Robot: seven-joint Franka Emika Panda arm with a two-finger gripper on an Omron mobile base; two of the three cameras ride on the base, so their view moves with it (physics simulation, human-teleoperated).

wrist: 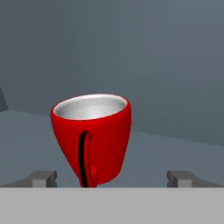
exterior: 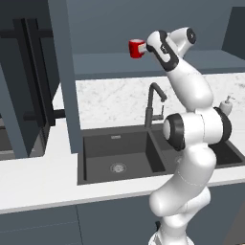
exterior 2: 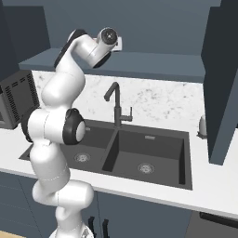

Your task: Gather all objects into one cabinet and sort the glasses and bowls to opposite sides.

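Slate-blue walls and a marbled white backsplash surround a pale table [exterior: 38, 179] into which a dark matte double sink [exterior: 122, 155] is set, with a black angular faucet [exterior: 153, 103] behind it. A small glossy red cup [exterior: 136, 48] is seen at the end of the raised white arm, above a slate-blue ledge [exterior: 110, 64] that runs along the wall. In the hand view the cup [wrist: 92, 138] appears tapered and rounded, with a pale grey interior and a slim handle facing the camera, slightly tilted. The fingers [wrist: 111, 177] are spread wide, one tip [wrist: 41, 178] on each side of the cup, well apart from its walls; nothing is gripped.
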